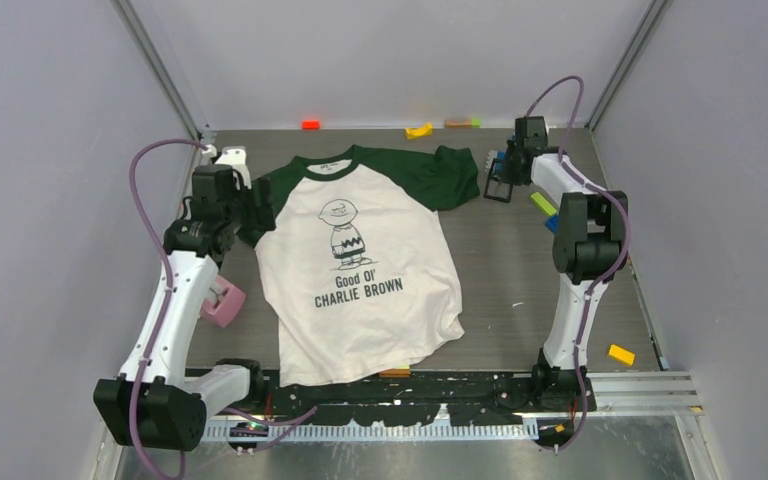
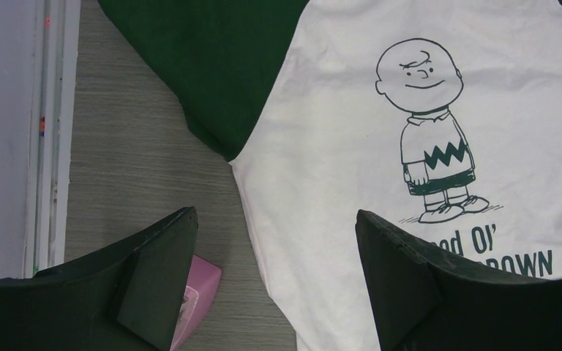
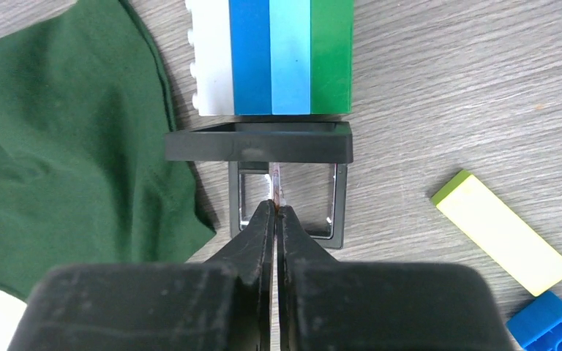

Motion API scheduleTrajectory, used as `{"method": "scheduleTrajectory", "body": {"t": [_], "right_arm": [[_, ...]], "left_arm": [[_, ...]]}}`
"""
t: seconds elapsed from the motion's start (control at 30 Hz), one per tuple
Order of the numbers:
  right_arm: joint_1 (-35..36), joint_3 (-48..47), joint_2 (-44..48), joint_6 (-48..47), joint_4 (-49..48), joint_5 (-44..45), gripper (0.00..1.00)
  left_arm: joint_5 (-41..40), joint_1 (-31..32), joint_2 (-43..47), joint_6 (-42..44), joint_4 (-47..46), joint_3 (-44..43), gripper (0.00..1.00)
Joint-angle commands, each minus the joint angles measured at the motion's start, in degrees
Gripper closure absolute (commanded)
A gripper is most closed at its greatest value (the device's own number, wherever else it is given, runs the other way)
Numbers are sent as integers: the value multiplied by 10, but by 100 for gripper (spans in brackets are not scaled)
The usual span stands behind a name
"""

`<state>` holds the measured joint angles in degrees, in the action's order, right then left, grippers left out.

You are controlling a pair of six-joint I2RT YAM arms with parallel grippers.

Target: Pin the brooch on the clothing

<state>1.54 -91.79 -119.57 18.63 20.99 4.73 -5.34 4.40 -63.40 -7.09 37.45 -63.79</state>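
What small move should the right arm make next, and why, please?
Probably lift straight up: the right gripper is shut on a thin pinkish sliver, likely the brooch, inside the black holder, with the shirt lying to its left.

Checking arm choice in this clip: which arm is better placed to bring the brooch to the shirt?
Right. The right gripper is shut on a thin pinkish sliver, apparently the brooch seen edge-on, at the black holder. The left gripper is open over the shirt edge, holding nothing.
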Motion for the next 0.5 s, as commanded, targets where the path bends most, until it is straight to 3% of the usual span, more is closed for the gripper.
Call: {"method": "scheduleTrajectory", "body": {"t": [0.0, 0.17, 0.3, 0.47], "right_arm": [[3, 3, 48, 9, -21, -8, 99], [7, 9, 81, 13, -6, -19, 99], [17, 10, 129, 47, 46, -24, 99], [67, 29, 210, 144, 96, -80, 99]], "left_arm": [[7, 0, 18, -2, -29, 4, 19], [47, 0, 38, -2, -58, 19, 19], [133, 9, 49, -13, -86, 24, 18], [193, 87, 64, -17, -148, 41, 20]]}}
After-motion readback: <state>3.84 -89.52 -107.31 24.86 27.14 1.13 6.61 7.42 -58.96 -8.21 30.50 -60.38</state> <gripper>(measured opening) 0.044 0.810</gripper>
